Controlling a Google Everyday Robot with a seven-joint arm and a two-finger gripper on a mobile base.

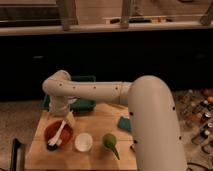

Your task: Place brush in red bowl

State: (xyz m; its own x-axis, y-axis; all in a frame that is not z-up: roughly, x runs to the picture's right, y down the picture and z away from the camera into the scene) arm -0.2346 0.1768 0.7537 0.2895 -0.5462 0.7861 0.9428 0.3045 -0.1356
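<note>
Up front, the robot's broad white arm (150, 120) fills the right side and reaches left across the pale wooden surface (97, 120). Along the near edge sit a small white round bowl (83, 142) and, just beside it, a green pear-shaped object with a pointed stem (110, 142). Left of those, there it is: the slim brush with a long white handle and dark bristle head (58, 135). It lies slanted across the shallow round orange-red bowl (50, 131), bristles down at the near rim, handle end up over the far rim. Right at that upper handle end hangs the tool (68, 120). Gripping or let go, I cannot tell. To my eye the brush looks light and stiff, with a smooth handle that may slip or roll. Mid-handle is the place to take it, clear of the soft bristles. Propped on the rim of the red bowl, it could tip out if nudged. Further back come a teal square pad (123, 123), a dark green tray (84, 102), then the dark counter front and window frame.
</note>
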